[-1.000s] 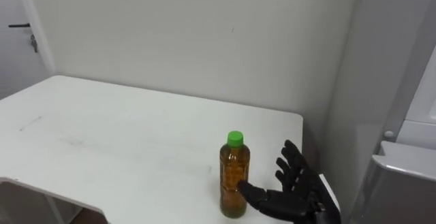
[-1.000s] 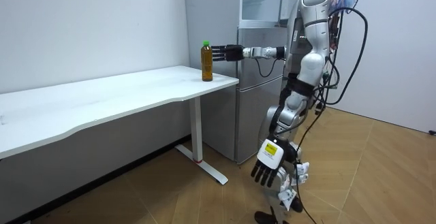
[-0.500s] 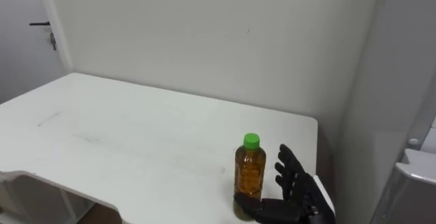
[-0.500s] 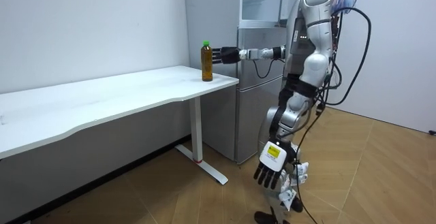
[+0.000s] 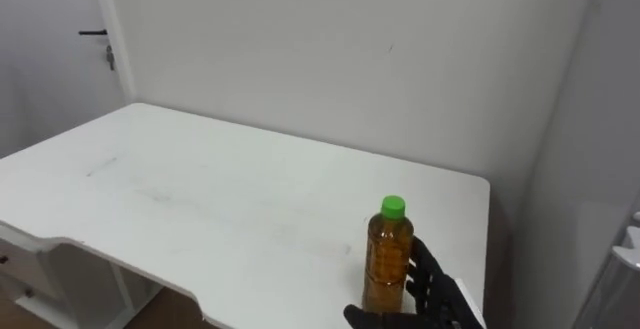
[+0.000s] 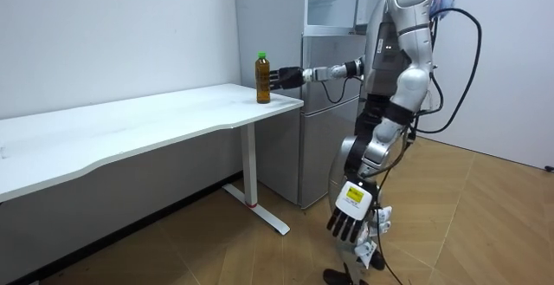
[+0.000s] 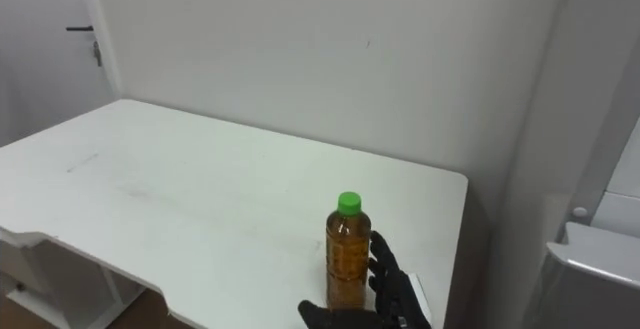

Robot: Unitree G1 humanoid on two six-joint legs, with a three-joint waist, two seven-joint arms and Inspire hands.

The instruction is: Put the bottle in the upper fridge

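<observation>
A clear plastic bottle with a green cap (image 5: 388, 257) stands upright on the white bench (image 5: 200, 209), near its far corner. It is filled almost to the neck with amber liquid. The robot's black right hand (image 5: 428, 291) reaches it from the side. Its fingers (image 5: 424, 269) are spread and only lightly bent, just behind and to the right of the bottle. The thumb lies low across the front, so the bottle sits in the gap between thumb and fingers. The hand is wide open, not closed round the bottle, and whether any finger actually touches the plastic cannot be told. The thumb hides the bottle's foot, and the picture's lower edge cuts off the palm and wrist. In the room view the right arm is stretched level toward the bottle. A tall grey fridge (image 6: 322, 138) stands just behind those fingers, past the bench's end, and its top is cut off by the frame. The left hand (image 6: 350, 216) hangs low beside the robot's legs, its fingers straight and holding nothing.
</observation>
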